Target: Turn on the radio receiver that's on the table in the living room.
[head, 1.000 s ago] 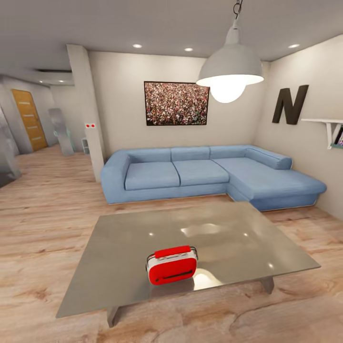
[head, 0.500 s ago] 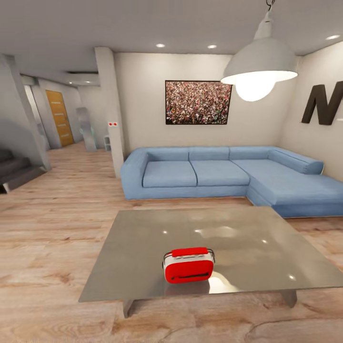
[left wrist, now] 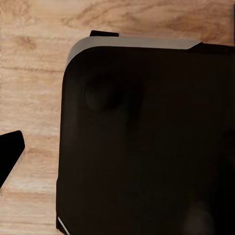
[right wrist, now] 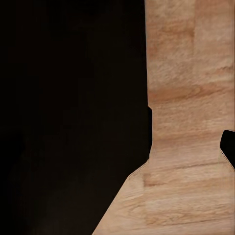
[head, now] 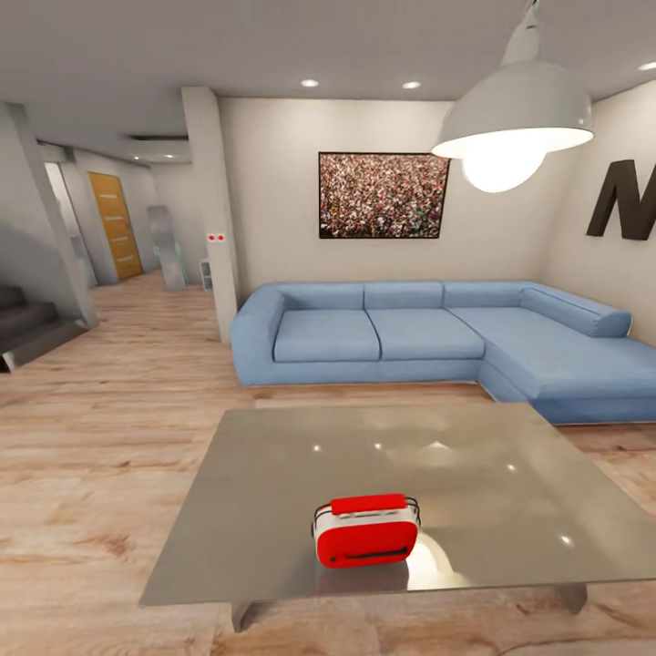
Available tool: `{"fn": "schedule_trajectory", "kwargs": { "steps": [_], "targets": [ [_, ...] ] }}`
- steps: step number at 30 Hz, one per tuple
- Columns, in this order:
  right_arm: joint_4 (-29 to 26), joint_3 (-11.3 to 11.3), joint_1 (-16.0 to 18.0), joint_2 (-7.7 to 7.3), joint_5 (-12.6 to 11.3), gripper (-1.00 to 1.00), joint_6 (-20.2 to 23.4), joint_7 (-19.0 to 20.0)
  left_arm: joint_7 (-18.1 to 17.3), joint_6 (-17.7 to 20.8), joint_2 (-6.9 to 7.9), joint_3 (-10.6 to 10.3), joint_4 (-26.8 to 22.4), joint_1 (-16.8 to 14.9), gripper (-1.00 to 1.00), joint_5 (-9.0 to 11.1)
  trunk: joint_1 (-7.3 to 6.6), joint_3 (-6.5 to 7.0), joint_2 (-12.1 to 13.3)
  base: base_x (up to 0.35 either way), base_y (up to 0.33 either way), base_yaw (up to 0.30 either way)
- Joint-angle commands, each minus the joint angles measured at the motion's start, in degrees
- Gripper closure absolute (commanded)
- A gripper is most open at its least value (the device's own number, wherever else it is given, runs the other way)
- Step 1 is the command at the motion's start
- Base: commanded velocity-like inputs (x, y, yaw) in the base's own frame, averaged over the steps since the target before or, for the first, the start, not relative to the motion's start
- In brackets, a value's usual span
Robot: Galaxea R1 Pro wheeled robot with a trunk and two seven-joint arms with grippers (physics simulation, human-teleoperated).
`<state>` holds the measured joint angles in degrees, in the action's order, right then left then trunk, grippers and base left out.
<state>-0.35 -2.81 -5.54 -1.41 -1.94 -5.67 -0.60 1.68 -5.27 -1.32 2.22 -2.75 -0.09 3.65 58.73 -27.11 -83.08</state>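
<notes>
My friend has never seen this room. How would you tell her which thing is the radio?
Find the long blue sofa under the crowd picture. In front of it stands a big, low, shiny grey table. The radio sits near the table's front edge: a small, rounded, bright red box with white trim, and the one thing standing on that table.

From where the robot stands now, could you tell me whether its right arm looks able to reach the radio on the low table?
Probably not yet. The radio receiver sits near the table's front edge with nothing around it, but the right wrist view looks down at wood floor, so the arm seems lowered beside the body.
</notes>
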Motion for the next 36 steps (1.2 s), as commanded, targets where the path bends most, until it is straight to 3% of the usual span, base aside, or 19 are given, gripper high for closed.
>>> {"fn": "schedule_trajectory", "kwargs": {
  "steps": [1,9,36],
  "targets": [
    [0.0,0.0,0.0,0.00,0.0,-1.00,0.0,0.0,0.0,0.0,0.00,0.0,0.0,0.0,-1.00,0.0,0.00,0.00,0.0,0.319,0.000,0.000],
    [0.0,0.0,0.0,0.00,0.0,-1.00,0.0,0.1,0.1,-0.1,-0.03,0.0,-0.1,0.0,-1.00,0.0,0.00,0.00,0.0,0.220,0.000,0.000],
    [0.0,0.0,0.0,0.00,0.0,-1.00,0.0,0.0,0.2,-0.1,0.00,0.2,-0.1,0.0,-1.00,0.1,0.00,0.00,0.0,0.026,0.000,0.000]
  ]
}}
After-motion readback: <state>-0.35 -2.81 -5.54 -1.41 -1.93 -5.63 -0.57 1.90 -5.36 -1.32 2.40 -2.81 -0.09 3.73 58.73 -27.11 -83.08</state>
